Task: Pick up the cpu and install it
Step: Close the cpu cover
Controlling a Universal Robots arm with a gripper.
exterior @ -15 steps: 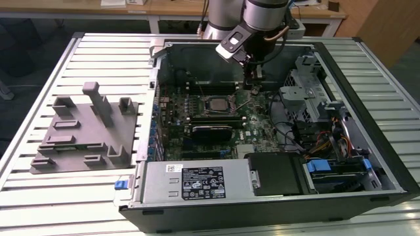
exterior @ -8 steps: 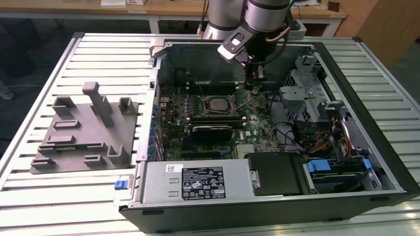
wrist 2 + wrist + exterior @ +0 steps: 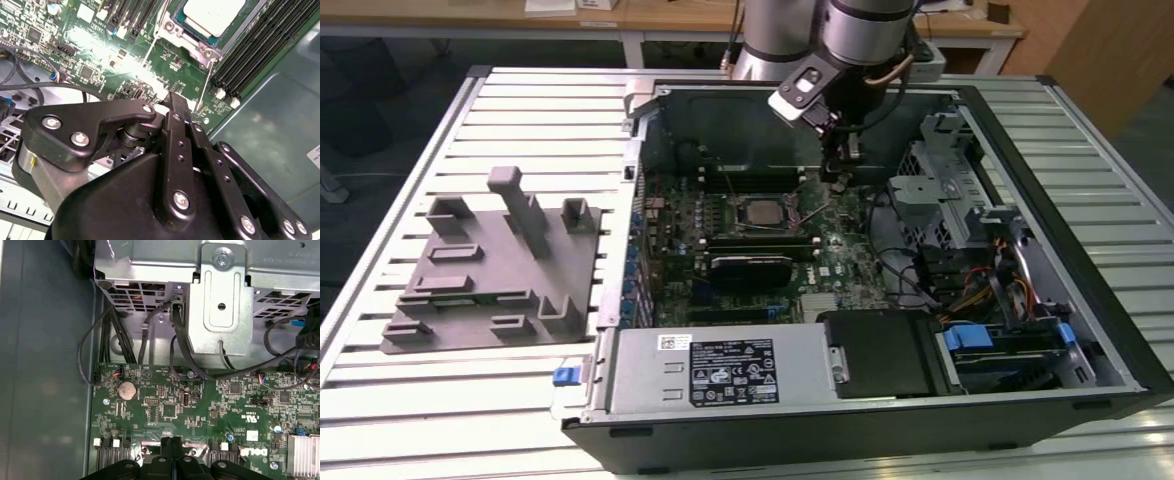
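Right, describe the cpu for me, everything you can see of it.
The cpu is a flat square chip with a pale, shiny metal top and a thin greenish rim. It lies flat on the green motherboard, framed by the socket's silver metal bracket. The claw, shut, is apart from it.

Regarding the cpu [image 3: 758, 210]: small, flat and square, pale silver-grey metal top facing up. Lies level inside the socket frame [image 3: 176, 29]. Appears bright in the second wrist view, partly cut off by the picture's edge.
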